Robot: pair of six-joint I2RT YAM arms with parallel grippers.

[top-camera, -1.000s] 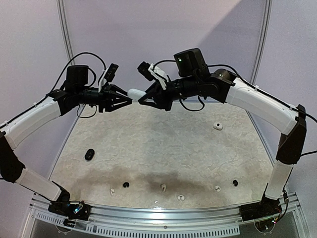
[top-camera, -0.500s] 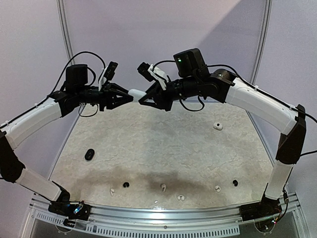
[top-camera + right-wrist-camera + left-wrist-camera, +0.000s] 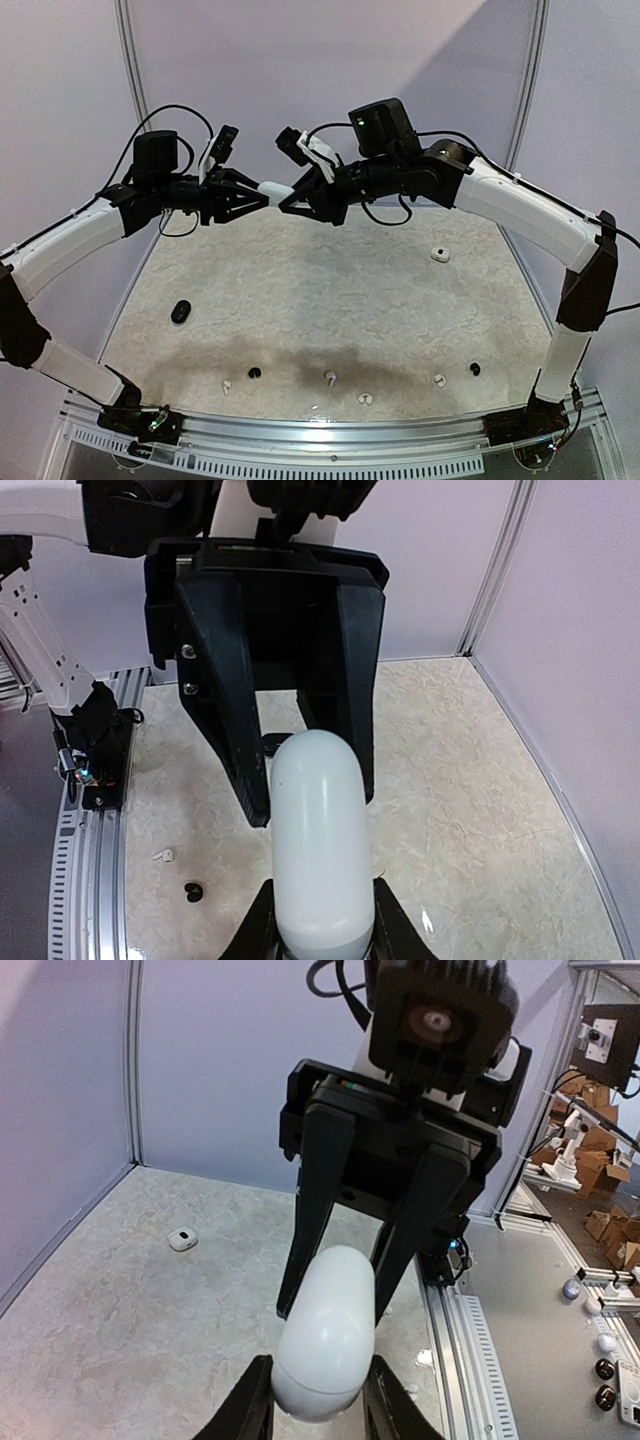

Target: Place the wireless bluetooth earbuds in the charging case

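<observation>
A white pebble-shaped charging case (image 3: pixel 273 188) is held in the air over the back of the table, closed, with one gripper on each end. My left gripper (image 3: pixel 262 196) is part open around one end (image 3: pixel 322 1360). My right gripper (image 3: pixel 286 198) is shut on the other end (image 3: pixel 320 860). Several tiny earbuds lie near the front edge: white ones (image 3: pixel 226 386) (image 3: pixel 329 377) (image 3: pixel 365 398) (image 3: pixel 438 380) and black ones (image 3: pixel 254 373) (image 3: pixel 474 369). The right wrist view shows a white earbud (image 3: pixel 163 855) and a black one (image 3: pixel 192 890) on the table below.
A black case (image 3: pixel 180 312) lies at the table's left. A small white case (image 3: pixel 439 254) lies at the right rear and also shows in the left wrist view (image 3: pixel 182 1239). Purple walls enclose the back and sides. An aluminium rail (image 3: pixel 330 432) runs along the front.
The two grippers have hardly moved around the white case. The earbuds and other cases have not moved.
</observation>
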